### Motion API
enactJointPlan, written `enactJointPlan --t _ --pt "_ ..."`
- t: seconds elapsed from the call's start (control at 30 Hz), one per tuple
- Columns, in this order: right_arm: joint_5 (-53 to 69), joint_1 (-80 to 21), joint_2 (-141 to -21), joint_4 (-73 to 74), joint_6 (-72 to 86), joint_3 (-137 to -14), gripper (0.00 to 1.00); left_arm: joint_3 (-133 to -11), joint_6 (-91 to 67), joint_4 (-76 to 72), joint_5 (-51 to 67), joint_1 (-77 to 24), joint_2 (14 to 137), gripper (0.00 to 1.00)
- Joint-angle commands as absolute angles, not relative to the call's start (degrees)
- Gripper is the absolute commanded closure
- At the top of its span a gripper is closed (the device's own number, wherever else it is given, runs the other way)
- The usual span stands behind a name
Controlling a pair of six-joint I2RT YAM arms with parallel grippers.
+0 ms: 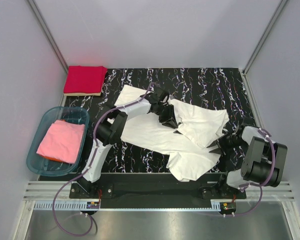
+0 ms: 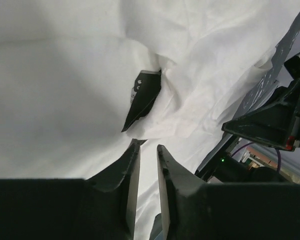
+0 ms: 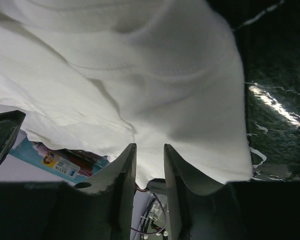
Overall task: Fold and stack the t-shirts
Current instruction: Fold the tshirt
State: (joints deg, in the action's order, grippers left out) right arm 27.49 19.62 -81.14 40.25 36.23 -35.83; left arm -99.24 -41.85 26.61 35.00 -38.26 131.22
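A black mat (image 1: 200,82) streaked with white was seen covering the bench (image 1: 155,222), whose near edge showed as a strip of brushed metal; the space was closed in by plain pale grey walls (image 1: 155,30), with slanted aluminium posts (image 1: 45,30) at the far corners. The white t-shirt (image 1: 150,137) was spread across the middle of the mat, rumpled and partly folded over itself, its near edge reaching the front of the mat. The red t-shirt (image 1: 85,79) was laid folded at the far left corner, with a pale layer showing under its near edge. The pink t-shirt (image 1: 62,140) was lying folded inside a translucent teal tub (image 1: 35,167), which was set on the mat's left side. The left arm was stretched out over the white t-shirt, and the left pincer (image 2: 146,146) was seen low over the cloth with its fingers a little apart; whether any cloth was caught between them could not be told. The right pincer (image 3: 149,147) was placed at the shirt's right-hand edge, its fingers likewise narrowly apart, with the white hem lying just at their tips; the glossy mat was seen bare beside it.
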Motion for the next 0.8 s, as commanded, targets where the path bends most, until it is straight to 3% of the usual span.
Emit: enactJointPlan --t 0.0,0.1,0.23,0.5,0.6,0.67,0.7,0.77 --pt "25.9 19.4 -82.3 41.2 34.0 -42.2 0.64 -100.7 -38.9 28.0 37.4 -35.6 128.7 0.71" --pt "23.2 19.4 -82.6 42.5 33.6 -48.2 0.58 -100.9 -35.5 28.7 37.0 -33.5 125.3 0.66" --pt "19.7 19.4 -88.9 43.4 31.4 -63.5 0.4 -101.9 -31.7 29.3 34.9 -29.5 122.8 0.63" --pt "12.6 19.6 -108.4 43.2 25.9 -84.6 0.26 -116.4 -34.4 28.9 33.6 -17.2 132.3 0.63" --pt "13.6 20.0 -112.9 43.4 24.5 -89.1 0.31 -118.9 -37.1 25.0 32.3 -14.0 135.3 0.63" --pt "15.6 20.0 -115.4 43.2 23.7 -90.7 0.44 -119.0 -41.1 21.5 33.4 -12.1 137.4 0.63" --pt "16.2 20.0 -116.3 43.0 23.5 -92.1 0.59 -119.0 -42.5 18.3 33.6 -11.6 138.1 0.63" --pt "16.2 20.0 -118.2 42.9 23.6 -93.0 0.61 -119.0 -46.1 15.8 34.6 -10.2 140.0 0.63"
